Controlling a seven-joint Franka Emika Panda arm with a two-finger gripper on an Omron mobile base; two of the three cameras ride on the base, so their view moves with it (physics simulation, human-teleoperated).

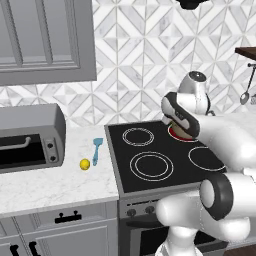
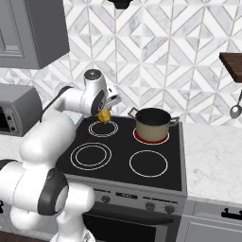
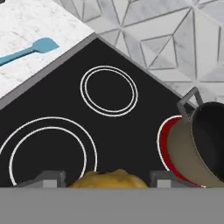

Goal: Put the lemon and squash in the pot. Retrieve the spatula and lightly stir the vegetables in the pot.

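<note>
Squash (image 3: 108,178): riding clamped between gripper (image 2: 105,115) fingers over stove, nearing pot (image 2: 152,124). Lemon (image 1: 85,164) and spatula (image 1: 96,150) waiting on counter; potting and stirring remaining.

A white robot arm holds the squash (image 2: 104,115) between its fingers (image 2: 108,108) above the rear left burner (image 2: 103,128) of a black stove (image 2: 124,156). The lumpy orange vegetable hangs clear of the glass top. On the rear right burner, which glows red, stands the olive-brown pot (image 2: 152,125), upright, its dark interior showing. A toaster oven (image 2: 16,115) sits on the counter (image 2: 210,160) at far left, and a grey spoon (image 2: 236,109) hangs by the patterned tile wall at far right.
</note>
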